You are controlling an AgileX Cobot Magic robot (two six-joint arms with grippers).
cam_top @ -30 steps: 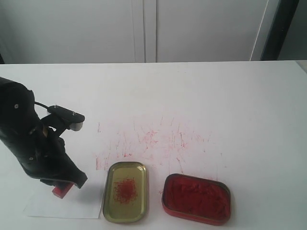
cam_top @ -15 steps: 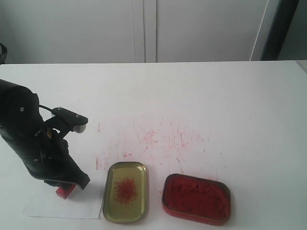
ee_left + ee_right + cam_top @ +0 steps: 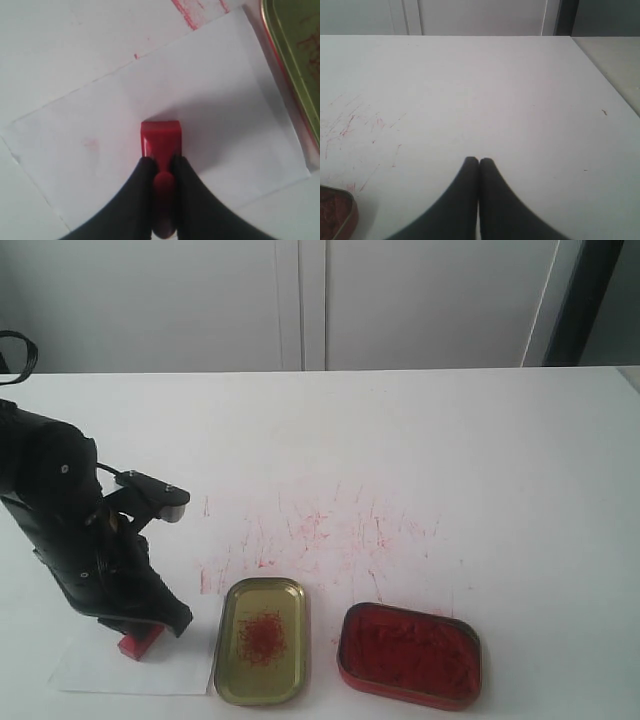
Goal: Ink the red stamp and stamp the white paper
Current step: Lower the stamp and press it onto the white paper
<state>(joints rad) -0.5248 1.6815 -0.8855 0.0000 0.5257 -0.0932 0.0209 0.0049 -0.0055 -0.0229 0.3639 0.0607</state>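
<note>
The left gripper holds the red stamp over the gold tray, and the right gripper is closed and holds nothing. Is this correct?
Not fully. The left gripper holds the red stamp over the white paper, not over the gold tray, which lies beside the paper; the left wrist view shows this. The right gripper is indeed closed and holds nothing.

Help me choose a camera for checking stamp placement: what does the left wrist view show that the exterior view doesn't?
Only the left wrist view: the left tool closed on the red stamp by its knob, and a faint pink mark on the white paper.
Only the exterior view: the red ink tin, the whole gold tray with its red smudge, and the arm.
Both: the stamp on the paper, the tray's edge, and red scratches on the table.
</note>
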